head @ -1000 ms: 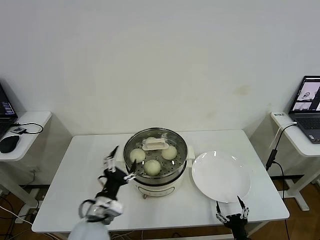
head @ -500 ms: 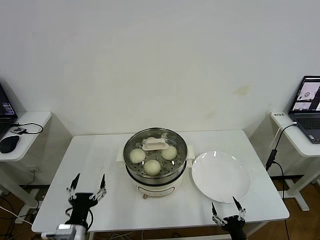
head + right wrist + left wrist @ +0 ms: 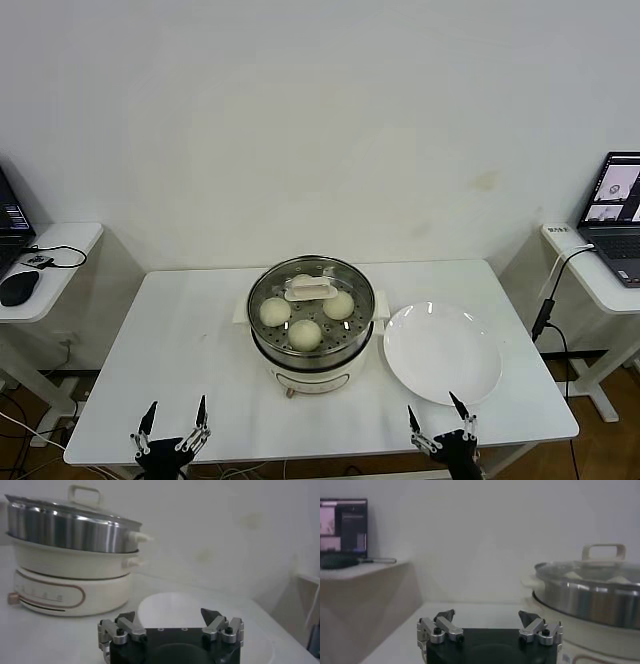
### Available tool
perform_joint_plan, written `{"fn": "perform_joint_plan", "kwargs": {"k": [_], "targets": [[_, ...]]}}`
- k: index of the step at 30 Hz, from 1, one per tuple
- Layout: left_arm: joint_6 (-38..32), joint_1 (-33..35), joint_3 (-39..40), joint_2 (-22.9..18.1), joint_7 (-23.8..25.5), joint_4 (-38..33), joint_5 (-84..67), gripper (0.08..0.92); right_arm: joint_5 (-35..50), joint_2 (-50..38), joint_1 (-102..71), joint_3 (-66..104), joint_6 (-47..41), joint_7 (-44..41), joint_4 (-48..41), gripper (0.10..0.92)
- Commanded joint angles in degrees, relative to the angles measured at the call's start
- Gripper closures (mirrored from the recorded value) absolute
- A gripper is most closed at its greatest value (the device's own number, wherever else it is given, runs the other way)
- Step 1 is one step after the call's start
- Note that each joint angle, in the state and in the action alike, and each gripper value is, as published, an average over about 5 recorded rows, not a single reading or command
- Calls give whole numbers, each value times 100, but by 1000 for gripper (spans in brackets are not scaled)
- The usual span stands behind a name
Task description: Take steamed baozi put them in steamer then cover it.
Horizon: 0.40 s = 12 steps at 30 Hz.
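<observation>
The steel steamer (image 3: 311, 334) stands mid-table on its cream base, covered by a glass lid with a cream handle (image 3: 310, 290). Three baozi show through the lid (image 3: 305, 333); a fourth is hidden under the handle. My left gripper (image 3: 172, 424) is open and empty at the table's front left edge, apart from the steamer, which also shows in the left wrist view (image 3: 592, 597). My right gripper (image 3: 440, 425) is open and empty at the front right edge, just before the white plate (image 3: 442, 352). The right wrist view shows the steamer (image 3: 70, 527) and plate (image 3: 170, 610).
Side desks stand at both sides: a laptop (image 3: 612, 215) at the right, a mouse (image 3: 18, 286) and cables at the left. A cable hangs off the right desk beside the table. The white table (image 3: 180, 340) is bare left of the steamer.
My left gripper has left the steamer's side and drawn back and down to the front left edge. My right gripper has shifted slightly left at the front edge.
</observation>
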Motion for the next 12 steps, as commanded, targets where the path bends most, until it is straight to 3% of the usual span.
{"fn": "perform_joint_plan", "kwargs": {"k": [1, 12], "targets": [[-356, 312, 39, -237, 116, 139, 64, 177, 260, -130, -68, -231, -215, -22, 126, 203], [-248, 259, 82, -293, 115, 241, 429, 177, 251, -130, -128, -241, -476, 39, 221, 202]]}}
